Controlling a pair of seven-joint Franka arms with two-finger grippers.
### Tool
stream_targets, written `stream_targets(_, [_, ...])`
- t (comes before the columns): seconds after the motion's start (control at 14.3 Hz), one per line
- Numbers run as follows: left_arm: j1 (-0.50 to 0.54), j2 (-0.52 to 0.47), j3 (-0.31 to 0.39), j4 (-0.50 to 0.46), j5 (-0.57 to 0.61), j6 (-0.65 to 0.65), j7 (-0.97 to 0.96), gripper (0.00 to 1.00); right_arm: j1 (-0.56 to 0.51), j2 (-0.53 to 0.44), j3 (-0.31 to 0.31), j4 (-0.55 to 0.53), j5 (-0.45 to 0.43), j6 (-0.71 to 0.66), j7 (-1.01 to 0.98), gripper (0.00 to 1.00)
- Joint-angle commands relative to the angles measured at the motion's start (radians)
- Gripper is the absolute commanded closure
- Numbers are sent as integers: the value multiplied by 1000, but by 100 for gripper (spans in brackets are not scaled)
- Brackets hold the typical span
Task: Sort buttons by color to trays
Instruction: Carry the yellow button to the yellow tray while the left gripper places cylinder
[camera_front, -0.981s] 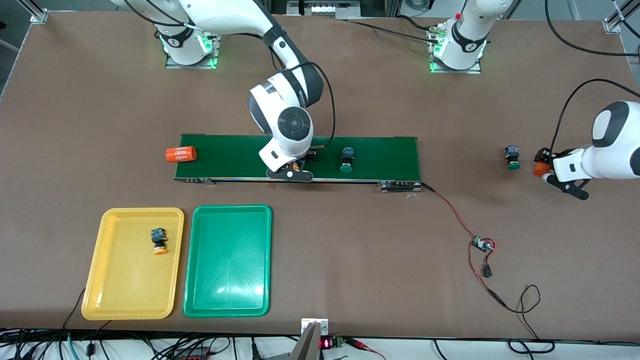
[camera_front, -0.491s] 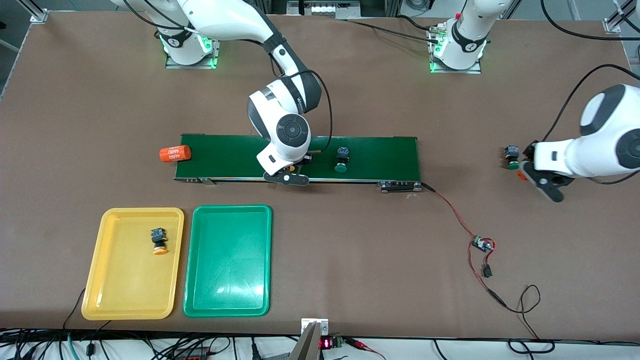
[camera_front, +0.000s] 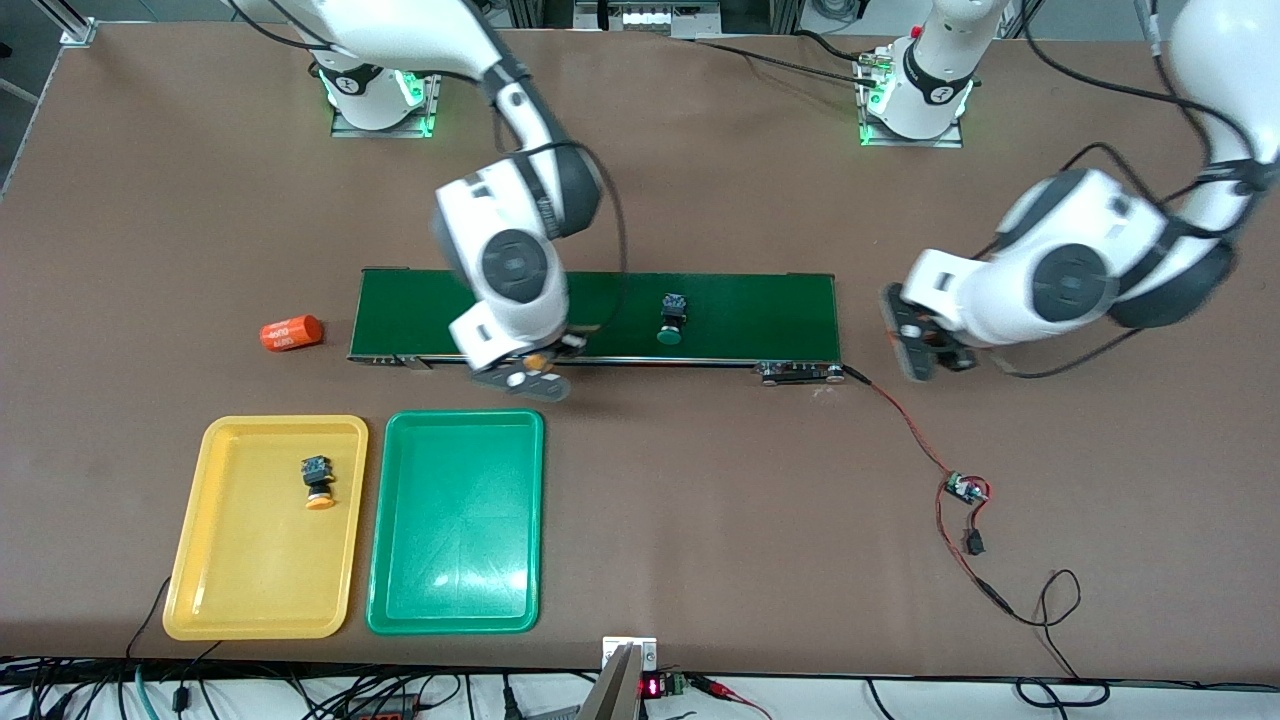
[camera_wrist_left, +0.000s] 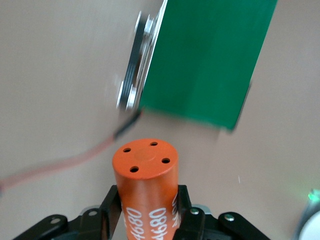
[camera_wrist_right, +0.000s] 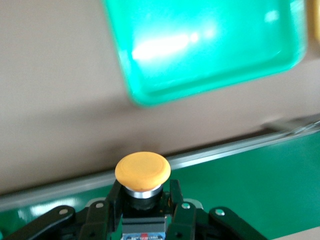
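So right gripper (camera_front: 520, 372), clamped on a yellow button (camera_wrist_right: 142, 172), has the yellow tray (camera_front: 200, 560) at its 8 o'clock, while left gripper (camera_front: 925, 345) grips an orange cylinder (camera_wrist_left: 145, 187).

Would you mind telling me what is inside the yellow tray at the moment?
One yellow-capped button lies in the yellow tray; the tray's floor is fully in view, and nothing hides any part of it.
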Motion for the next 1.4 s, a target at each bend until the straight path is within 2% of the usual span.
stream_targets(0.0, [-86, 55, 35, 28, -18, 68, 86, 78, -135, 27, 11, 59, -23, -25, -110, 87])
stream_targets(0.14, [-165, 55, 81, 25, -15, 128, 110, 78, -230, 47, 11, 71, -34, -3, -258, 89])
stream_targets(0.35, [-268, 55, 131, 21, -4, 151, 124, 78, -350, 85, 10, 74, -47, 66, -496, 91])
stream_targets(0.56, [-360, 54, 214, 21, -3, 152, 122, 79, -429, 118, 10, 74, -109, 136, -610, 91])
stream_targets(0.7, [-384, 54, 222, 16, -3, 148, 113, 78, -461, 136, 10, 74, -151, 184, -650, 91])
stream_targets(0.77, [-387, 54, 222, 15, -3, 146, 111, 68, -472, 144, 10, 74, -171, 211, -670, 91])
stream_targets(0.84, [-388, 54, 222, 15, -4, 146, 120, 16, -485, 159, 10, 74, -190, 250, -693, 91])
stream_targets(0.91, [-387, 51, 224, 16, -3, 145, 127, 0, -501, 173, 10, 74, -198, 295, -714, 91])
stream_targets(1.19, [-316, 9, 204, 35, -21, 45, 85, 0, -556, 257, 10, 74, -198, 487, -785, 91])
stream_targets(1.33, [-228, -8, 156, 53, -23, -25, 35, 0, -571, 293, 10, 74, -198, 560, -810, 91])
